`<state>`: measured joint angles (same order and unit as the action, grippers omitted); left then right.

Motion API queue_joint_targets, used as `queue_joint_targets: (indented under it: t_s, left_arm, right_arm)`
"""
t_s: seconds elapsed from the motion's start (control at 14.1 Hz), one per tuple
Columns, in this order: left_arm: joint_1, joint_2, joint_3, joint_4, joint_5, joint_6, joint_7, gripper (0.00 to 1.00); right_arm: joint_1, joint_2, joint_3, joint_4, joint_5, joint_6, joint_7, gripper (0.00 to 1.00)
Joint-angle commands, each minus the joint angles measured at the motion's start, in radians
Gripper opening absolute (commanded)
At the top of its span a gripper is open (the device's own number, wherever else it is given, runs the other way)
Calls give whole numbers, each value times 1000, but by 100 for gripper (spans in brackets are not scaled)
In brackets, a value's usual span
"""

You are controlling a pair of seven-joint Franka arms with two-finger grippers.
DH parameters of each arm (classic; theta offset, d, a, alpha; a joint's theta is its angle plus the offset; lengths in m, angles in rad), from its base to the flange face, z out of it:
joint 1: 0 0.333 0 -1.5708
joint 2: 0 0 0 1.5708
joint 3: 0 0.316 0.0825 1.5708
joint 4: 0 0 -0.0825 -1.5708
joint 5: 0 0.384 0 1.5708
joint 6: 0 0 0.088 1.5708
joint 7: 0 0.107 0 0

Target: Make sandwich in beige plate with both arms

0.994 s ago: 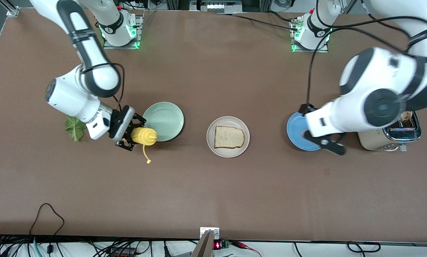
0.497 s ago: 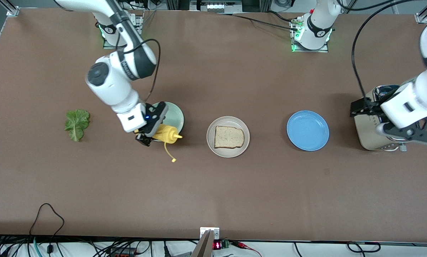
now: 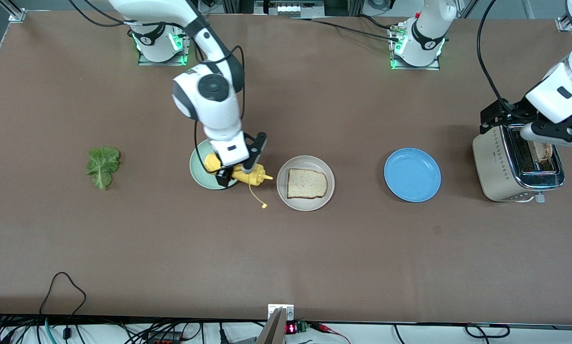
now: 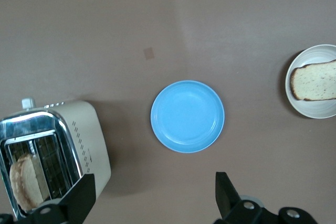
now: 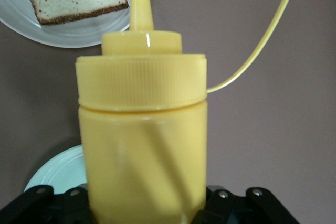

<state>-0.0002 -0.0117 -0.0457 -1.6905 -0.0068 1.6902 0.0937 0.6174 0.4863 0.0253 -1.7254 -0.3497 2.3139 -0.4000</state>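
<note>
The beige plate point(image 3: 283, 189) lies mid-table with one slice of speckled toast point(image 3: 307, 183) on it. A green lettuce leaf point(image 3: 102, 166) lies toward the right arm's end. My right gripper point(image 3: 235, 172) is shut on a yellow squeeze bottle point(image 3: 248, 175), tilted over the mint-green plate's edge with its nozzle toward the beige plate point(image 5: 79, 32). The bottle point(image 5: 142, 129) fills the right wrist view. My left gripper point(image 3: 529, 128) hangs open over the toaster point(image 3: 498, 172), which has a second toast slice point(image 4: 23, 182) in its slot.
A mint-green plate point(image 3: 199, 165) lies beside the beige plate, partly under the right gripper. A blue plate point(image 3: 412, 175) lies between the beige plate and the toaster. The bottle's cap strap point(image 3: 257, 197) dangles below it.
My right arm carried the bottle from near the lettuce across the mint-green plate toward the beige plate. My left arm swung from over the blue plate to over the toaster.
</note>
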Motion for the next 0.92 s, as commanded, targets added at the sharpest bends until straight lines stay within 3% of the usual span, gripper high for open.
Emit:
queue_joint_targets:
  t_s: [0.0,0.14,0.43,0.85]
  left_arm:
    - [-3,-54,18,-66,-16,25,9,100]
    - [-4,-54,20,-58,-18,-4,8,100]
    - [-1,-40,17,-37,-19,-34,8,100]
    - [8,-30,17,-12,-30,-44,0,100]
  right_arm:
    - [80,113,-13,202,-102,-181,62,34]
    - [110,164,-13,263,-159,-229,95,34]
    - [146,231,-13,290,-253,-238,99,34]
    - [183,265,-30,294,-284,-238,124,34]
